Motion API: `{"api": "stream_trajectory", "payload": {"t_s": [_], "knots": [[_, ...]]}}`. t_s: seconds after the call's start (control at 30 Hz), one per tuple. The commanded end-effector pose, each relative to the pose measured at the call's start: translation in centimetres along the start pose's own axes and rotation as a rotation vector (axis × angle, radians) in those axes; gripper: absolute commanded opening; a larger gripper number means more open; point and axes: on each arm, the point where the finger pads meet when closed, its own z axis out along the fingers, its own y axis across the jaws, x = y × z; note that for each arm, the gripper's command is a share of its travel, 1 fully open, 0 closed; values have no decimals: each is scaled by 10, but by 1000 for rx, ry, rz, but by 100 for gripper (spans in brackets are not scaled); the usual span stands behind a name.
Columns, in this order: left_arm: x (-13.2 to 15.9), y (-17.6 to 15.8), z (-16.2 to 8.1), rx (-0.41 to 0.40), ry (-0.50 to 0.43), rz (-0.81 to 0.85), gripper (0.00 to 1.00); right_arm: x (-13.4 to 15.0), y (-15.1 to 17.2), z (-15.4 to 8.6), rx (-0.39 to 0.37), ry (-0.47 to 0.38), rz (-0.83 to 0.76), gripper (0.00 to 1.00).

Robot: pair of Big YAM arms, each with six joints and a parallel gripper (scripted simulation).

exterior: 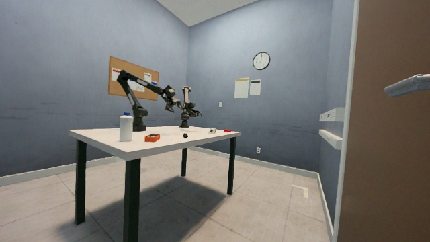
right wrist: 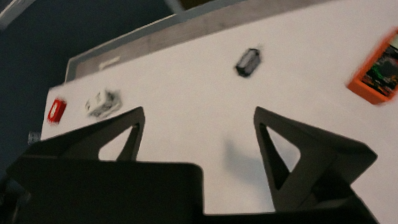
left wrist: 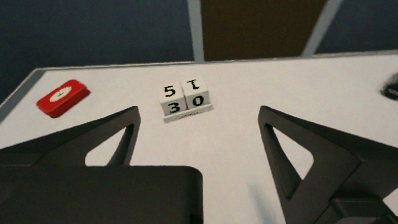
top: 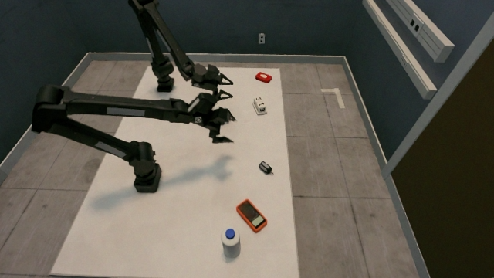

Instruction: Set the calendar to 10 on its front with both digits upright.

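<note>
The calendar's white tray (top: 260, 113) (left wrist: 168, 119) stands on the table with two white cubes side by side in it, both flat. In the left wrist view the left cube (left wrist: 174, 107) (top: 258, 100) shows an upright 3 on its front and a 5 on top. The right cube (left wrist: 198, 100) (top: 262, 106) shows an upright 0 on its front and a 1 on top, which looks upside down. The front reads 30. My left gripper (top: 232, 89) is open and empty, above the table on the robot's side of the calendar. My right gripper (top: 234, 131) is open and empty, close beside the left one.
A red device (top: 263, 77) (left wrist: 62, 98) lies left of the calendar. A small dark object (top: 265, 167) (right wrist: 248, 62), an orange multimeter (top: 252, 215) (exterior: 152, 138) and a white bottle (top: 231, 248) (exterior: 125, 128) with a blue cap stand off to its right. The two arms' grippers are close together.
</note>
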Motion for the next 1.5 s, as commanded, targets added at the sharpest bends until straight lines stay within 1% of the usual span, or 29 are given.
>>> {"api": "stream_trajectory", "payload": {"t_s": [0.0, 0.23, 0.3, 0.33, 0.37, 0.53, 0.57, 0.6, 0.7, 0.77, 1.0, 1.03, 1.07, 1.1, 1.13, 1.23, 1.37, 1.43, 1.47], "knots": [[-12, -5, 24, -37, -55, -70, 100, 6, 38, -11, -121, -55, -205, 100], [4, 1, 57, -143, -108, -123, 100, 40, 102, -42, -350, -142, -493, 100], [4, 1, 57, -143, -108, -123, 100, 40, 102, -42, -350, -142, -493, 100], [6, 2, 62, -159, -116, -126, 100, 38, 118, -48, -388, -168, -538, 100], [9, 3, 67, -176, -125, -137, 100, 52, 120, -55, -421, -179, -582, 100], [19, 8, 86, -242, -154, -167, 100, 77, 151, -83, -565, -249, -712, 100], [20, 9, 89, -251, -157, -170, 100, 81, 155, -88, -587, -258, -726, 100], [21, 9, 90, -257, -159, -171, 100, 74, 165, -95, -608, -282, -729, 100], [23, 4, 88, -253, -160, -167, 100, 81, 170, -97, -632, -273, -725, 100], [21, 7, 85, -251, -161, -169, 100, 80, 166, -94, -617, -263, -713, 100], [21, 7, 85, -251, -160, -168, 100, 80, 166, -94, -617, -263, -713, 100], [15, 8, 83, -254, -155, -146, 89, 80, 166, -94, -617, -263, -713, 100], [16, 10, 85, -260, -145, -126, 77, 80, 166, -94, -617, -263, -713, 100], [19, 13, 91, -267, -128, -93, 69, 80, 166, -94, -617, -263, -713, 100], [25, 13, 97, -272, -99, -35, 69, 80, 166, -94, -617, -263, -713, 100], [20, 14, 117, -264, -25, 109, 69, 80, 166, -94, -617, -263, -713, 100], [11, 19, 149, -224, 94, 289, 69, 80, 166, -94, -617, -263, -713, 100], [11, 19, 149, -224, 94, 289, 69, 80, 166, -94, -617, -263, -713, 100], [9, 21, 156, -211, 129, 342, 69, 80, 166, -94, -617, -263, -713, 100]]}}
